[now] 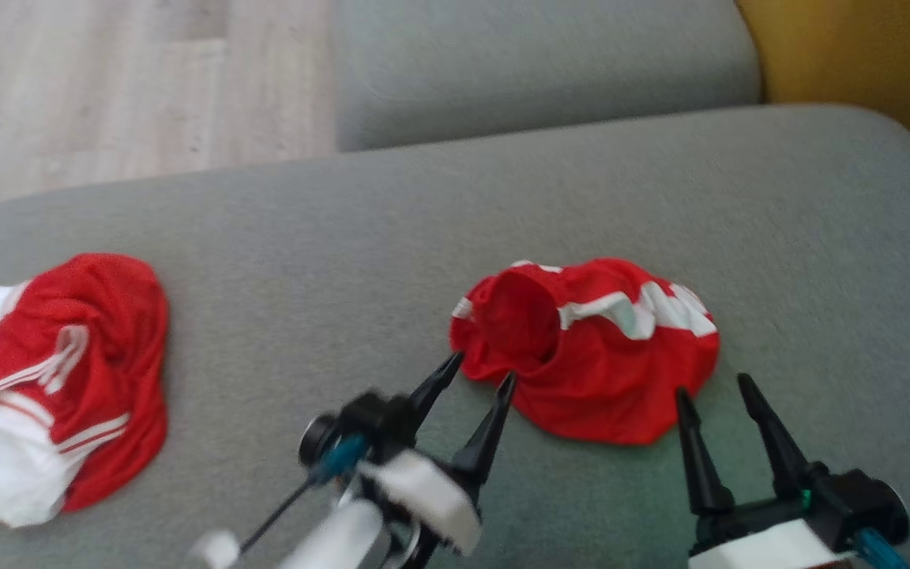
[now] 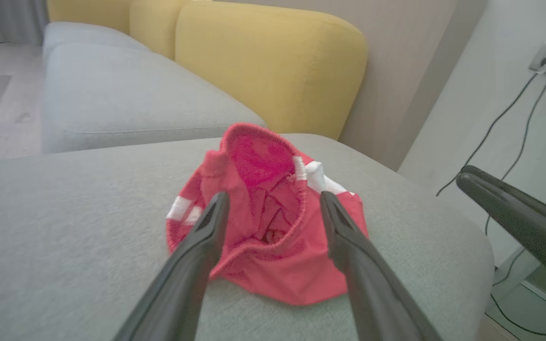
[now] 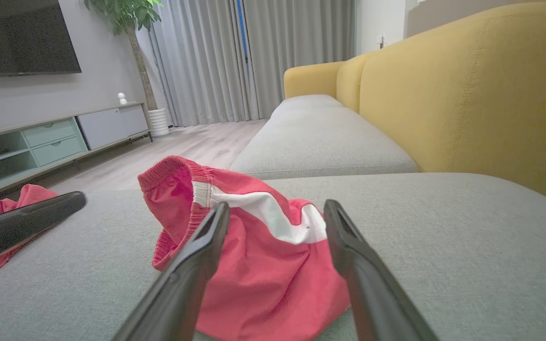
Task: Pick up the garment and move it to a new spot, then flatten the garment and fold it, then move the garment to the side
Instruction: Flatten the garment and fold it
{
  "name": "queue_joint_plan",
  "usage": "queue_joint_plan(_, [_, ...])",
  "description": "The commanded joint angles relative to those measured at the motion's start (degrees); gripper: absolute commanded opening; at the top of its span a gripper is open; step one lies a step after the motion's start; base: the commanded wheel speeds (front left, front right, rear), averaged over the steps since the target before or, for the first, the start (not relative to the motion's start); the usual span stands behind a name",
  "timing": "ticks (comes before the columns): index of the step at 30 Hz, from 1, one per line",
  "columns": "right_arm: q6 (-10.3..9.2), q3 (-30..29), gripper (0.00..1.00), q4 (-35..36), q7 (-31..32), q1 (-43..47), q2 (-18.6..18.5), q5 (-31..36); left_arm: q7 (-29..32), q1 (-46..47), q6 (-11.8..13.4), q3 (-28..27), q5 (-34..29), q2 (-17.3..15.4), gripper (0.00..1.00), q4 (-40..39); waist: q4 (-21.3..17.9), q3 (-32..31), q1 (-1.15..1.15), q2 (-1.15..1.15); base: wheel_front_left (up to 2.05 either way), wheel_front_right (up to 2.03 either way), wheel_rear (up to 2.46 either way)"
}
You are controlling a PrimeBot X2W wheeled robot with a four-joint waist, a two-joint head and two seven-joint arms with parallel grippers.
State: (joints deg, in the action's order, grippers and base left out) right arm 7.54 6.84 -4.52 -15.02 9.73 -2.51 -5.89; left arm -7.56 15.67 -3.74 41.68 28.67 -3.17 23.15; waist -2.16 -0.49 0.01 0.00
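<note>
The garment (image 1: 589, 348) is a crumpled red piece with white stripes, bunched in a heap on the grey sofa cushion (image 1: 329, 237), its ribbed opening gaping toward the left. My left gripper (image 1: 483, 370) stands open at the heap's near left edge, its fingertips just short of the cloth. My right gripper (image 1: 713, 387) is open too, at the near right edge. In the left wrist view the garment (image 2: 282, 279) lies between and beyond the open fingers of the left gripper (image 2: 273, 196). The right wrist view shows the garment (image 3: 263, 265) just ahead of the open right gripper (image 3: 277, 204).
A second red and white garment (image 1: 60, 379) lies crumpled at the cushion's far left. Another grey seat cushion (image 1: 542, 71) lies beyond, with a yellow backrest (image 3: 467, 94) on the right. Wooden floor (image 1: 107, 87) is past the cushion's far left edge.
</note>
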Motion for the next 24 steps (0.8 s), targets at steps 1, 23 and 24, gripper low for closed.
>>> queue_joint_plan(1, [-0.05,1.89,1.0,2.11,0.02,-3.03,-0.37,0.39,0.64,4.17,-0.19,-0.71,1.01,0.28,1.0,-0.8,-2.62,2.66,-0.01,0.0,0.0,0.0,0.0])
queue_joint_plan(23, [-0.05,2.99,1.0,1.92,0.02,-7.14,-0.37,-0.42,-0.52,22.31,-2.08,8.91,10.38,0.29,0.0,10.25,-10.86,9.65,-0.01,0.0,0.0,0.0,0.0])
queue_joint_plan(24, [-0.05,3.1,1.0,1.86,0.02,-7.15,-0.37,-0.43,-0.72,22.64,-2.29,9.27,10.52,0.29,0.0,10.14,-11.07,9.4,-0.01,0.0,0.0,0.0,0.0])
